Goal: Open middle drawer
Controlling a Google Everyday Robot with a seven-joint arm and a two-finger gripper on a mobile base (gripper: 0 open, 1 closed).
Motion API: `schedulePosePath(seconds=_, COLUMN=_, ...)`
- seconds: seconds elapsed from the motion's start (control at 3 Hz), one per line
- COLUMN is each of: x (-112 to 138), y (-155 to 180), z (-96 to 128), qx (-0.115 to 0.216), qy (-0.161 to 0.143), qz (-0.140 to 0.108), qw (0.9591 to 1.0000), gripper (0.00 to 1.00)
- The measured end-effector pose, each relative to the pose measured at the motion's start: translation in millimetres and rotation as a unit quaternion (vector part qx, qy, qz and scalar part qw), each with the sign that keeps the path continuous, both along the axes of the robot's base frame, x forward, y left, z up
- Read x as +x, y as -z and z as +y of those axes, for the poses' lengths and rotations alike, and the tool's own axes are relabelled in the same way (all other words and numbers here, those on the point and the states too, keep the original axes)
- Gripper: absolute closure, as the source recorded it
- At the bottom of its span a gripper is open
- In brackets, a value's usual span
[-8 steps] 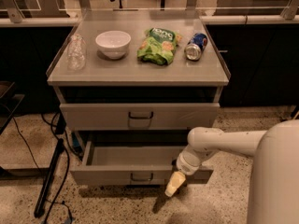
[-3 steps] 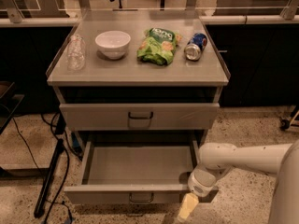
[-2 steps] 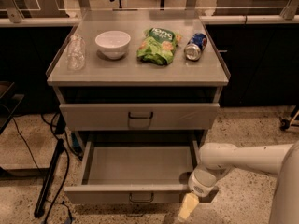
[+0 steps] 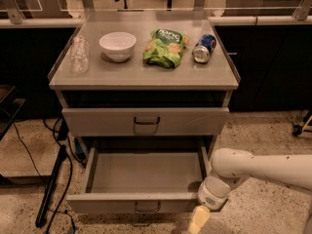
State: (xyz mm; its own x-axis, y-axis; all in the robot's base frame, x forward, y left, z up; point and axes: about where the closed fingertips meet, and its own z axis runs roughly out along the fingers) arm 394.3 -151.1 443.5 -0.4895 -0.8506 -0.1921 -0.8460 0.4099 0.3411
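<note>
The middle drawer (image 4: 105,204) is a grey metal drawer with a small dark centre pull handle (image 4: 147,207). It stands pulled far out of the cabinet, and its inside is bare. My gripper (image 4: 199,219) hangs at the right end of the drawer's front, low at the picture's bottom edge, beside the front and to the right of the handle. My white arm (image 4: 263,168) reaches in from the right.
The top drawer (image 4: 97,121) above is closed. On the cabinet top (image 4: 146,77) stand a clear bottle (image 4: 79,54), a white bowl (image 4: 117,45), a green chip bag (image 4: 165,47) and a blue can (image 4: 204,48). A dark stand and cables (image 4: 52,184) lie on the floor at left.
Since 2.7 s ago the middle drawer has come much further out and my gripper has moved toward the camera with it. Over the last second only my gripper and arm have visibly moved, slightly.
</note>
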Motion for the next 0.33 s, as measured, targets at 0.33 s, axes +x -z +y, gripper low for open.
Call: schedulePosePath(seconds=0.33, x=0.0, y=0.0, z=0.0, qx=0.0, qy=0.0, qz=0.0, qw=1.0, gripper=0.0)
